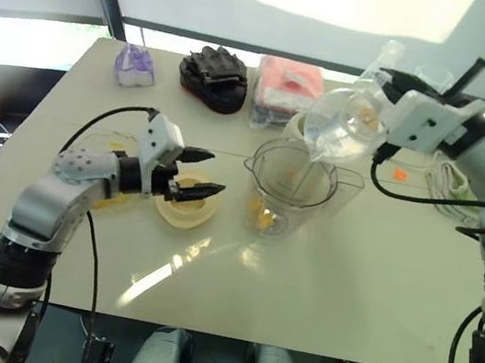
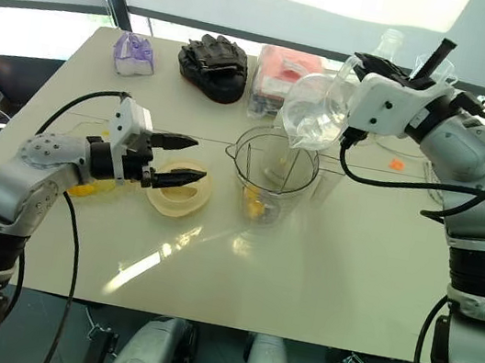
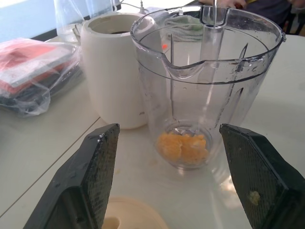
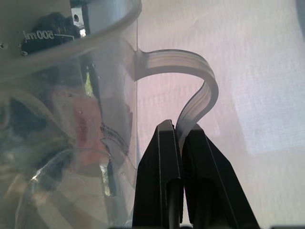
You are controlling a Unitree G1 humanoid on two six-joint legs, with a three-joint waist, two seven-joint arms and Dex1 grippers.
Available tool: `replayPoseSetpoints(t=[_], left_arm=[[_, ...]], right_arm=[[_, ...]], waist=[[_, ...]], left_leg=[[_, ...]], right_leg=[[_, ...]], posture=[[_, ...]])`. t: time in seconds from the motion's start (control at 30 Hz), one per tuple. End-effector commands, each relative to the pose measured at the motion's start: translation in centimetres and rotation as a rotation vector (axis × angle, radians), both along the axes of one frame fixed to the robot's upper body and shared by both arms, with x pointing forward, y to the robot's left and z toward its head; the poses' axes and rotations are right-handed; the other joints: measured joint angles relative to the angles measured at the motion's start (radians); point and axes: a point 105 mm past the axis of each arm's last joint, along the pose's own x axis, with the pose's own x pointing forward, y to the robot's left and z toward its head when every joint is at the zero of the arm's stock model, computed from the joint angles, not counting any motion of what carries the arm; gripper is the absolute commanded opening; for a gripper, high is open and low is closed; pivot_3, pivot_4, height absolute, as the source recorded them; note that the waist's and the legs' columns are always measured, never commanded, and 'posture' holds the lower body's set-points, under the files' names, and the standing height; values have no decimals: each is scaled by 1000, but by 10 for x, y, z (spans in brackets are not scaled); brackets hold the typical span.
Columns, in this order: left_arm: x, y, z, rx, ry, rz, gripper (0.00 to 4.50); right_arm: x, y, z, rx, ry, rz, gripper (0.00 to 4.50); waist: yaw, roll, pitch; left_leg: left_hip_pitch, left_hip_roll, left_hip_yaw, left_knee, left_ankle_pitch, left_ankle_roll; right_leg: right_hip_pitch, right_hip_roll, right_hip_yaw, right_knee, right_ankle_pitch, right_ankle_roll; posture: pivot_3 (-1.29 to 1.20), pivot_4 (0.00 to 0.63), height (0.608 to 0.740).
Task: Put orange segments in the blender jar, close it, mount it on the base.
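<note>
Overhead, the right arm reaches up and inward across the bench [image 1: 374, 287], forearm raised, wrist rolled. Right tool [image 4: 182, 131] pinched shut on the thin looped handle of a clear measuring beaker [image 1: 345, 124], marked 500 ml, which hangs tipped with its mouth down toward the blender jar [image 1: 289, 189]. Beaker sits above and just behind the jar's rim; whether they touch I cannot tell.

Left arm bent at the elbow, forearm running level toward the jar. Left tool [image 1: 203, 172] partly open, holding nothing, its fingers [image 3: 90, 176] spread either side of the jar as seen from the wrist, still short of it. Flat cream lid [image 1: 185, 204] lies directly under this tool.

Blender jar stands upright just ahead of the left tool, orange segments [image 3: 183, 148] heaped in its bottom. Base [image 3: 112, 71] stands beyond and touching or nearly touching the jar, on the far side from the left tool.

Room: bare bench on the near side of both tools, to the front edge. Far edge crowded with a black glove [image 1: 214, 74], a pink packet [image 1: 286, 86], and a small purple-tinted bag [image 1: 135, 67].
</note>
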Motion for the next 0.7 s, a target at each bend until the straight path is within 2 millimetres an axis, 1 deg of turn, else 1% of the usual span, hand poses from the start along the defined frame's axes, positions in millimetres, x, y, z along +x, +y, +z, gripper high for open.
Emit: replayPoseSetpoints(t=[0.03, 0.17, 0.3, 0.5, 0.6, 0.67, 0.7], left_arm=[[-2, -2, 7, -3, -38, -11, 3490], [0, -1, 4, -4, -36, -10, 3490], [1, -1, 3, -4, -36, -10, 3490], [0, -1, 3, -3, -38, -13, 3490], [-1, -2, 4, -5, -38, -14, 3490], [-1, -1, 5, -22, -35, -13, 3490], [-1, 0, 8, -37, -33, -13, 3490]], right_arm=[[-9, 1, 26, -26, -113, 5, 31], [-10, 5, 28, -87, -153, 5, 31], [-10, 6, 30, -96, -176, 6, 31], [-10, 6, 29, -134, -192, 7, 31], [-9, 4, 27, -83, -167, 7, 31], [-8, 0, 27, 50, -116, 15, 31], [-6, -6, 23, 191, -45, 18, 31]], waist=[[0, 0, 0], [0, 0, 0], [0, 0, 0], [0, 0, 0], [0, 0, 0], [0, 0, 0], [0, 0, 0]], left_leg=[[0, 0, 0, 0, 0, 0], [0, 0, 0, 0, 0, 0], [0, 0, 0, 0, 0, 0], [0, 0, 0, 0, 0, 0], [0, 0, 0, 0, 0, 0], [0, 0, 0, 0, 0, 0], [0, 0, 0, 0, 0, 0]], right_leg=[[0, 0, 0, 0, 0, 0], [0, 0, 0, 0, 0, 0], [0, 0, 0, 0, 0, 0], [0, 0, 0, 0, 0, 0], [0, 0, 0, 0, 0, 0], [0, 0, 0, 0, 0, 0], [0, 0, 0, 0, 0, 0]], posture=[[0, 150, 740], [0, 150, 740], [0, 150, 740], [0, 150, 740], [0, 150, 740], [0, 150, 740], [0, 150, 740]])
